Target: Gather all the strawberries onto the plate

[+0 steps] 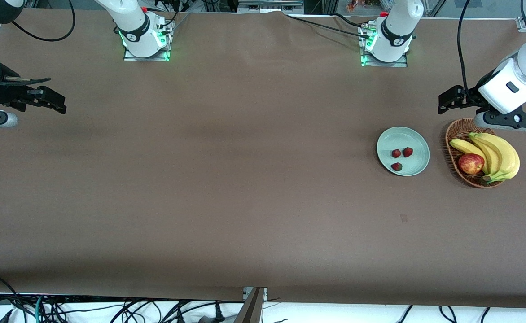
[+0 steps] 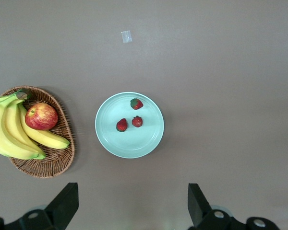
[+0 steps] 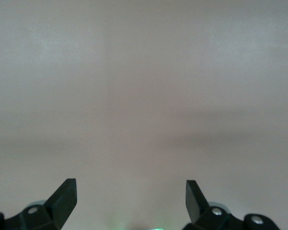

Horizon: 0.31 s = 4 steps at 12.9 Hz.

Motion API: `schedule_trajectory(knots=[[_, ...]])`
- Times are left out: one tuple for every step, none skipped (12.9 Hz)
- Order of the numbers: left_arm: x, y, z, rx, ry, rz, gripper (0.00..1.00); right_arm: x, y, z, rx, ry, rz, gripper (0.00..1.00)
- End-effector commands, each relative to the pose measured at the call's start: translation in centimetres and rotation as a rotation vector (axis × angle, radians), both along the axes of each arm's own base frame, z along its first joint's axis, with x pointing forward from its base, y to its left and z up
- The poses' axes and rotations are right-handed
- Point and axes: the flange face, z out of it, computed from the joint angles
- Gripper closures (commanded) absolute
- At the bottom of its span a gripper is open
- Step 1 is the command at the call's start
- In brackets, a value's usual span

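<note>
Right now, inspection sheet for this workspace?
Surface: brown table, small pale scrap on it.
Job's things: three strawberries on the plate.
Clutter: basket beside the plate, holding bananas and apple.
Grippers: left gripper open, up by the basket; right gripper open, over bare table at its own end; both empty.
Cables: bundles along the table's edges.
Surroundings: some equipment beyond the table's far edge.

Left arm: we see it rise from its base and reach out to its own end of the table, wrist bent downward.
Left gripper (image 2: pixel 132 208): we find it raised in the air, fingers (image 2: pixel 65 203) spread wide, nothing between them.
Right arm: it waits at its own end of the table.
Right gripper (image 3: pixel 130 203): we see it aloft, fingers (image 3: pixel 65 199) wide apart, holding nothing.
</note>
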Motion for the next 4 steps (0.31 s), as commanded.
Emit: schedule_trajectory(knots=[[-0.32,0.26,1.14,0.001,-0.007,-0.021,0.0,0.19,0.36,0.41,0.0,-0.007,0.007,0.0],[-0.31,0.41,1.27,-0.001,-0.008,-0.018,0.0,0.2,0.28,0.41,0.0,-0.007,0.006,0.0],[-0.31,0.26,1.34,0.001,-0.01,-0.021,0.0,0.16,0.28,0.5,0.0,-0.009,0.006,0.0],[-0.31,0.26,1.34,0.001,-0.01,-0.021,0.0,0.16,0.28,0.5,0.0,-0.009,0.006,0.0]])
